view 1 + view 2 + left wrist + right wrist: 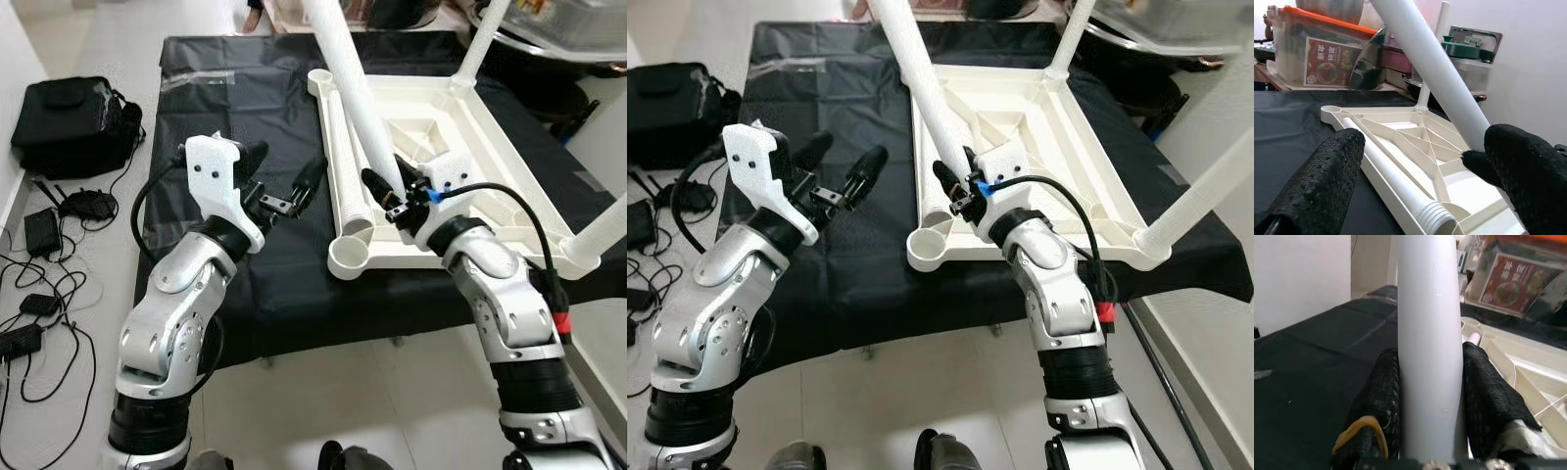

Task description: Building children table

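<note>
- Tabletop (490,147) lies upside down on the black cloth (245,117), ribbed underside up, nearest corner socket (351,257) empty.
- Held leg (351,83) — a long white tube, axis slanting from just above the near edge of the tabletop up and away toward the far left; its top end is cut off by the frame.
- Second loose leg (345,166) lies flat along the tabletop's left edge, threaded end toward the robot, axis running near-to-far.
- Two more legs stand in the right-side corners: far one (480,44), near one (607,230) — both tops cut off.
- Right gripper (388,192) is clamped on the held leg near its lower end; in the wrist view both fingers (1382,396) press the tube from either side. The leg's bottom tip is hidden behind the gripper.
- Left gripper (284,176) hovers over the cloth, left of the tabletop, fingers spread wide, touching nothing.
- Black bag (69,122) and cables (39,294) on the floor at left.
</note>
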You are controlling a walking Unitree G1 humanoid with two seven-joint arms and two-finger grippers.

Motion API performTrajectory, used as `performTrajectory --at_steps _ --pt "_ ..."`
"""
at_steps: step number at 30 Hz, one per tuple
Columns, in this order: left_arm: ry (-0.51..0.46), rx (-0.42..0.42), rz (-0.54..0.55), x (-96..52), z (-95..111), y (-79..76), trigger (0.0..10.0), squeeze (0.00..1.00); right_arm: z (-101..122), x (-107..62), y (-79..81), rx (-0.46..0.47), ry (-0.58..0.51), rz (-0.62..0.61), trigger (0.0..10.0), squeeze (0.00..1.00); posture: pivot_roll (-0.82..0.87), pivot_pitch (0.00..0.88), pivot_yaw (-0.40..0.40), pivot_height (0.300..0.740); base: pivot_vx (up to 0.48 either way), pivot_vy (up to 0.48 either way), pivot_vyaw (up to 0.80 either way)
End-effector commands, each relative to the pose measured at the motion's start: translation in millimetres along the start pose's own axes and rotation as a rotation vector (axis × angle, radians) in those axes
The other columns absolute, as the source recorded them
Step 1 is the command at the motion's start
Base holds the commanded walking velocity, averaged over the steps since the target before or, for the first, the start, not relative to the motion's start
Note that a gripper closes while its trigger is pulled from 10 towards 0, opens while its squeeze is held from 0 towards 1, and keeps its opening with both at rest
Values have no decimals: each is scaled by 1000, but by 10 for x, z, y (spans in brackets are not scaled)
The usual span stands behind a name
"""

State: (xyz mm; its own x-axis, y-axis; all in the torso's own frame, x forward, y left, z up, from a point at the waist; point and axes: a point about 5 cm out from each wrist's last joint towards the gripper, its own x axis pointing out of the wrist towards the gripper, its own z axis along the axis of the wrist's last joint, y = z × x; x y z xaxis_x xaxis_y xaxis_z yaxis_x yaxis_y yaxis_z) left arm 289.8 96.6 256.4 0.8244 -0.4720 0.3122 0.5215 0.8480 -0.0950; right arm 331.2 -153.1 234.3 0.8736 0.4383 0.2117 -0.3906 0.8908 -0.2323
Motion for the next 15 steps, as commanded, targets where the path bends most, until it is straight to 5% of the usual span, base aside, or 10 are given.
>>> performTrajectory --at_steps 1,2,3,8,15 --pt "9 -24 -12 4 -18 -15 10000 1000 41 -33 -8 -18 -34 -12 10000 0 91 114 -86 740 0 0 0" --pt "9 -24 -12 4 -18 -15 10000 1000 41 -33 -8 -18 -34 -12 10000 0 91 114 -86 740 0 0 0" --pt "-17 -74 -8 61 65 22 10000 0 -3 -73 34 -32 -43 -12 10000 0 96 107 -87 740 0 0 0" --pt "-89 -259 40 271 199 230 10000 0 -26 -217 271 -42 -128 30 10000 0 88 93 -75 740 0 0 0" --pt "-99 -443 -1 455 163 226 10000 0 -61 -344 523 -20 -155 81 10000 0 82 76 -72 740 0 0 0"
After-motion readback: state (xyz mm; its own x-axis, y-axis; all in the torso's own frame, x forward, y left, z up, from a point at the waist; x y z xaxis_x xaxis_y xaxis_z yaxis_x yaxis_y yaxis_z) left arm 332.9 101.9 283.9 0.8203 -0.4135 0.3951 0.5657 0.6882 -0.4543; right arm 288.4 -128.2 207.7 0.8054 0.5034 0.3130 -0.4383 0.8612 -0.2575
